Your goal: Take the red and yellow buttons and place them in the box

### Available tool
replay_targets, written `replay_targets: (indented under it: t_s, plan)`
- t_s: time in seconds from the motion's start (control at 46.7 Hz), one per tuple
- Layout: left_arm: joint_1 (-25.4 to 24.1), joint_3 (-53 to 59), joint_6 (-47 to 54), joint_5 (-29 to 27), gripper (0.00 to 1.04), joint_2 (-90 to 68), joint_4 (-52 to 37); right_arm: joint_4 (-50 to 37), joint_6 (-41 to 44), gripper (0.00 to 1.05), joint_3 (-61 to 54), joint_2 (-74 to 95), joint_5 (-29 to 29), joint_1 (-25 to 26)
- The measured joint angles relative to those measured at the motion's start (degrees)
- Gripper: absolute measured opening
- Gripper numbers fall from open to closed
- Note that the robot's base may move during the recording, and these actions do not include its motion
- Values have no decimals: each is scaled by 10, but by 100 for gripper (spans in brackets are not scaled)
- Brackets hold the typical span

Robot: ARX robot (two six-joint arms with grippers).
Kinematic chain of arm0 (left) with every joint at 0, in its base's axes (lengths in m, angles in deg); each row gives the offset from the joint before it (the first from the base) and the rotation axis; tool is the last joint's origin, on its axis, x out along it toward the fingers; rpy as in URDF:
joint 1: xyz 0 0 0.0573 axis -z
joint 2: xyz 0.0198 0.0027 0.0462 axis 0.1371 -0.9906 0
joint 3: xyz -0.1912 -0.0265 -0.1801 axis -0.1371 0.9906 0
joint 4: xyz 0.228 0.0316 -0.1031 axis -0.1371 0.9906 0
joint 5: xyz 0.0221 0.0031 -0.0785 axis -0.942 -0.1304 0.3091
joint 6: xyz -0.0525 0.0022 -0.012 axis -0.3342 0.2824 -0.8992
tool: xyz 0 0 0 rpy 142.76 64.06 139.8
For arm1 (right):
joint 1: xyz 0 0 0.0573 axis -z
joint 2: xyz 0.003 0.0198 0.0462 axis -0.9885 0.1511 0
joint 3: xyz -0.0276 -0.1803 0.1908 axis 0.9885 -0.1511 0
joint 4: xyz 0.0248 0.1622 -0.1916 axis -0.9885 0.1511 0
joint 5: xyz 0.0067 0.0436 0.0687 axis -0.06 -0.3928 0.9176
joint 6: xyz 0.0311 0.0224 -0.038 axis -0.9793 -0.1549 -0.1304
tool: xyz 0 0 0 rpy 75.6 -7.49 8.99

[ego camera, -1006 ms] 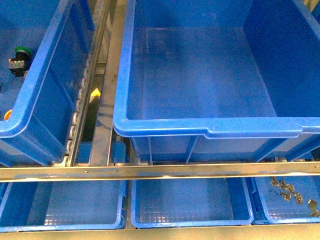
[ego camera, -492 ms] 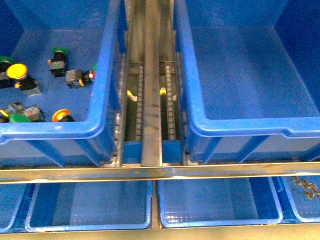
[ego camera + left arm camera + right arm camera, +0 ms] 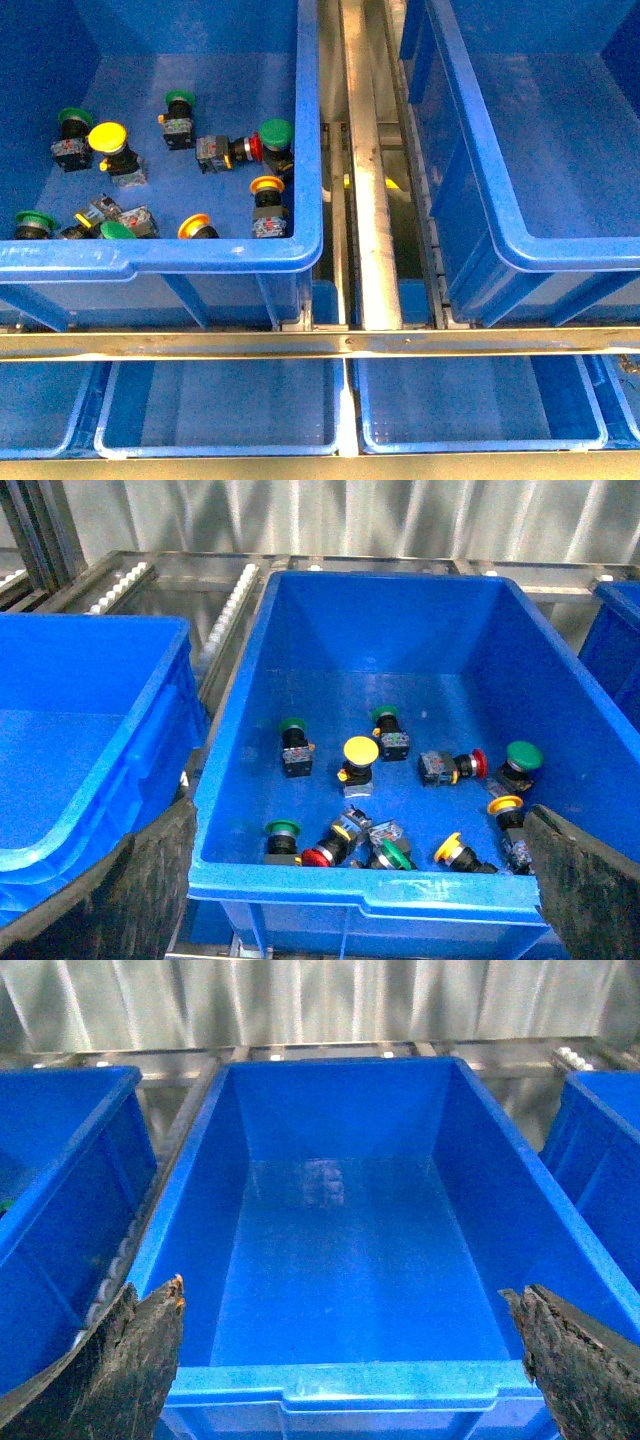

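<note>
Several push-button switches lie in a blue bin [image 3: 160,258] at the left. A yellow button [image 3: 107,137] stands upright there, and a red button [image 3: 255,148] lies on its side. In the left wrist view I see the yellow button [image 3: 360,750], that red button [image 3: 478,764] and another red button [image 3: 316,857] near the front wall. My left gripper [image 3: 360,808] hangs open in front of this bin, apart from everything. The empty box [image 3: 520,255] stands at the right. My right gripper [image 3: 345,1288] is open before the box [image 3: 330,1385]. Neither gripper shows in the front view.
Green-capped switches [image 3: 276,131] and orange-yellow capped ones [image 3: 266,185] lie among the buttons. A metal roller track [image 3: 365,200] runs between the two bins. A steel rail [image 3: 320,342] crosses the front, with shallow blue trays [image 3: 220,410] below. Another blue bin [image 3: 90,740] stands beside the button bin.
The front view has swung left. Both bins have slid right in the picture, and the bin of switches now fills the left half.
</note>
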Motion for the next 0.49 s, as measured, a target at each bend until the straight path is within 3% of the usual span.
replay_targets:
  t_s: [0.492]
  plan:
    - [0,0,0,-2,97,0,0,0,0,99,0,0,2,0]
